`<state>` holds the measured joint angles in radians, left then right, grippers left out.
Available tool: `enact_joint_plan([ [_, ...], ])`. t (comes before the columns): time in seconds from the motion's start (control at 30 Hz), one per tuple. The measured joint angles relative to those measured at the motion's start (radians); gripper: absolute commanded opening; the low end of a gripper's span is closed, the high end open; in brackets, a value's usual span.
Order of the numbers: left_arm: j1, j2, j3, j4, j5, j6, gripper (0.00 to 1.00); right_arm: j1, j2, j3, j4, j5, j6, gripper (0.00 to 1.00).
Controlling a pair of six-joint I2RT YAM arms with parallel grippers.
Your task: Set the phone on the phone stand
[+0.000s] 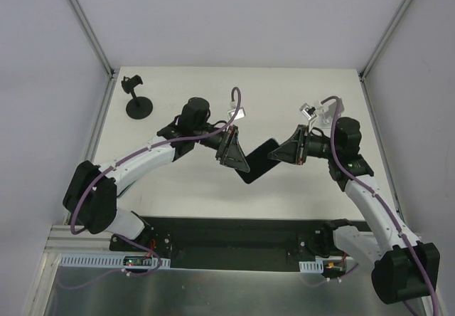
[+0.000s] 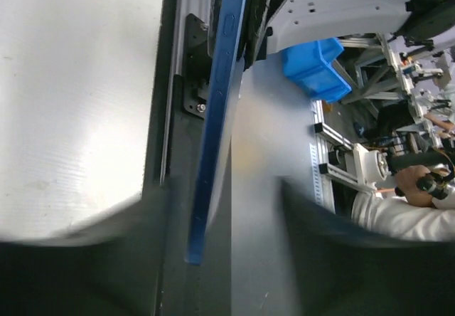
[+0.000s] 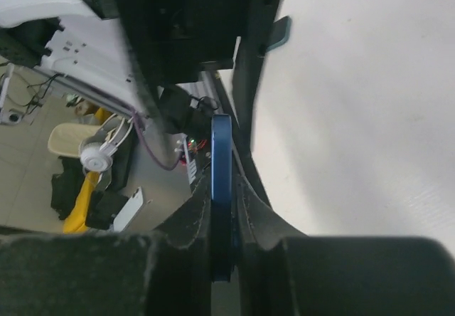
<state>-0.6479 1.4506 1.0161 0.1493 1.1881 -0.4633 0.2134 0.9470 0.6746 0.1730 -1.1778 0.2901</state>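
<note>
— How far along is the task?

— Not far, I judge. Your phone [image 1: 257, 161] is in the middle of the top view, between the two arms, and it seems to be lifted off the counter [image 1: 213, 81]. It is not on any stand. The silver stand shows only in part, behind the right pincer in the top view. The black pole stand [image 1: 135, 101] shows too, in the upper left and well apart, and this is not the one you need. So carrying the phone and setting it down are both left to do.

— What do the pincers hold?

— Your right pincer [image 3: 222, 248] is closed on the phone. In its wrist view the two fingers press on both faces of the blue edge, low in the centre. Your left pincer [image 2: 227, 259] is wide open. The other end of the phone stands inside its gap, nearer to the finger at the lower left, with free space on the right side. Whether that finger touches the phone I cannot tell, because the view is too blurred there.

— So one arm carries it?

— I think so: the right one alone.
</note>
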Motion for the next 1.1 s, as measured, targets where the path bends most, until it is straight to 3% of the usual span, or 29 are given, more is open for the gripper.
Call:
enact_joint_plan([
  [0.03, 0.004, -0.001, 0.001, 0.004, -0.017, -0.003, 0.99, 0.001, 0.000, 0.000, 0.006, 0.018, -0.004, 0.01],
  [0.1, 0.019, -0.009, 0.003, -0.025, -0.079, -0.008, 0.99, -0.010, -0.002, 0.010, -0.042, 0.078, -0.031, 0.01],
  [0.23, 0.117, -0.027, 0.032, -0.193, -0.333, 0.022, 0.99, -0.060, 0.018, 0.170, -0.363, 0.478, -0.184, 0.01],
  [0.33, 0.171, -0.036, 0.035, -0.276, -0.476, 0.051, 0.99, -0.111, 0.061, 0.322, -0.500, 0.752, -0.282, 0.01],
  [0.47, 0.151, -0.048, 0.035, -0.340, -0.553, 0.069, 0.99, -0.256, 0.197, 0.504, -0.573, 0.884, -0.370, 0.01],
  [0.6, 0.117, -0.068, 0.035, -0.361, -0.579, 0.091, 0.99, -0.405, 0.421, 0.676, -0.575, 0.873, -0.437, 0.01],
  [0.73, 0.091, -0.086, 0.035, -0.369, -0.593, 0.108, 0.99, -0.497, 0.578, 0.731, -0.563, 0.831, -0.501, 0.01],
  [1.1, 0.051, -0.089, 0.035, -0.373, -0.595, 0.138, 0.98, -0.531, 0.673, 0.758, -0.553, 0.754, -0.644, 0.01],
])
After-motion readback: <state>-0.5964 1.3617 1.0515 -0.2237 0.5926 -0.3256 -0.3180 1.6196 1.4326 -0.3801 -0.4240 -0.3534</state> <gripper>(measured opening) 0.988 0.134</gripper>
